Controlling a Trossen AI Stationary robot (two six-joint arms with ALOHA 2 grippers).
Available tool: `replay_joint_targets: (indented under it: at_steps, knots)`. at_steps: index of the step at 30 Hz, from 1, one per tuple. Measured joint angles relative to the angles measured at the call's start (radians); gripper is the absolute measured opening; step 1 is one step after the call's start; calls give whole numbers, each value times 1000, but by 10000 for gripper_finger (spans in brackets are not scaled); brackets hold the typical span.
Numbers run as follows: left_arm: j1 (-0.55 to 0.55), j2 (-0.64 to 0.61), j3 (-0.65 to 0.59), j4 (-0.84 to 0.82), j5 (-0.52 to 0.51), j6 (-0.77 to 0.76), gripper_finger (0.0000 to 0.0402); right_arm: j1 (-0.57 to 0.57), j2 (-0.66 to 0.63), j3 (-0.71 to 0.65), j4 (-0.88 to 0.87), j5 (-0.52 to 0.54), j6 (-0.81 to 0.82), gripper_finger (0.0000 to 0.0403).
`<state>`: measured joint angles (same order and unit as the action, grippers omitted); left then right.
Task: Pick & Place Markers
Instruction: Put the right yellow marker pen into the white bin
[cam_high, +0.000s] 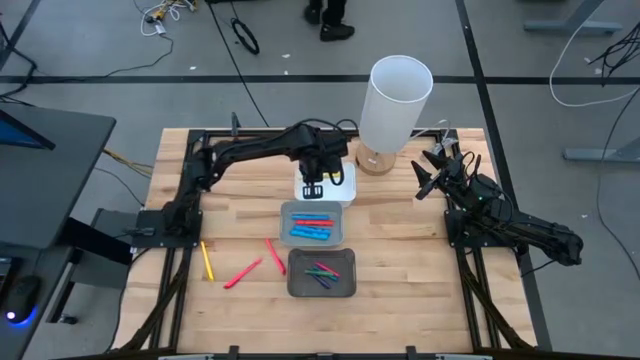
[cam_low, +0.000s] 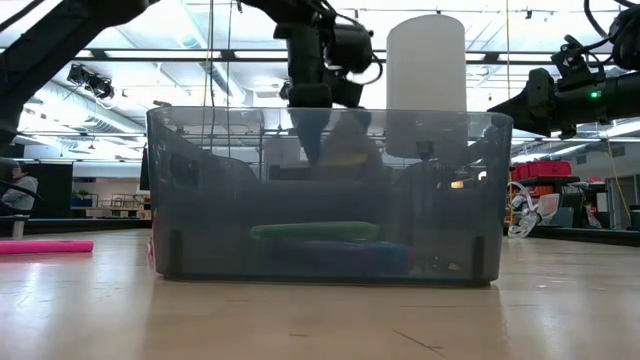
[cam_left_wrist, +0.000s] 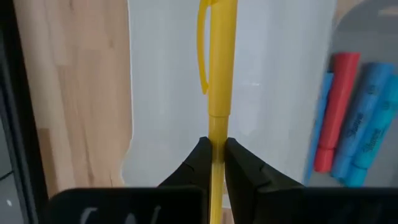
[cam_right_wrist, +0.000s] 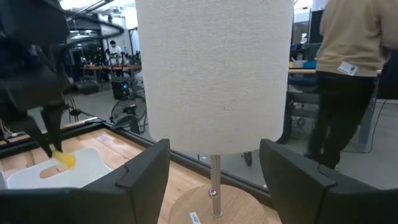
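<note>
My left gripper (cam_high: 313, 189) reaches over the white tray (cam_high: 338, 187) at the table's far middle and is shut on a yellow marker (cam_left_wrist: 222, 62). Red and blue markers (cam_high: 312, 226) lie in the light grey tray (cam_high: 287, 212). Green and purple ones (cam_high: 322, 272) lie in the dark grey tray (cam_high: 296, 288). A yellow marker (cam_high: 207, 261) and two red ones (cam_high: 243, 272) (cam_high: 274, 256) lie loose on the wood at the near left. My right gripper (cam_high: 428, 172) hangs open at the right beside the lamp, touching nothing. My left gripper pinches the yellow marker between its two fingertips (cam_left_wrist: 198, 163) on the thin barrel (cam_left_wrist: 217, 127) just behind the clipped cap. The fingers come from above, pointing down. The marker lies roughly level over the white tray (cam_left_wrist: 168, 93); whether it touches the tray, I cannot tell.
A tall white lamp (cam_high: 398, 100) on a round wooden base (cam_high: 375, 163) stands at the far edge between the two arms. The three trays form a column down the table's middle. In the low view the dark tray (cam_low: 330, 195) fills the foreground. A person (cam_right_wrist: 348, 74) stands beyond the table.
</note>
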<state>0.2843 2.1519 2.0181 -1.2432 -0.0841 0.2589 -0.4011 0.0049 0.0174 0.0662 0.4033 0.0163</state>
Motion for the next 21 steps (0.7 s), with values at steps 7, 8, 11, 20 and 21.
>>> replay_joint_targets:
  at_steps: [7, 8, 11, 20, 21]
  knots:
    - [1, 64, 0, 16, -1, 23, 27, 0, 0, 0, 0, 0, 0, 251]
    - [2, 73, 0, 16, -1, 24, 28, 0, 0, 0, 0, 0, 0, 251]
    - [6, 96, 0, 33, 0, 26, 28, 0, 0, 0, 0, 0, 0, 251]
    - [11, 150, 1, 69, 21, 43, 29, 0, 0, 0, 0, 0, 0, 251]
    - [12, 155, 2, 83, 27, 43, 29, 0, 0, 0, 0, 0, 0, 251]
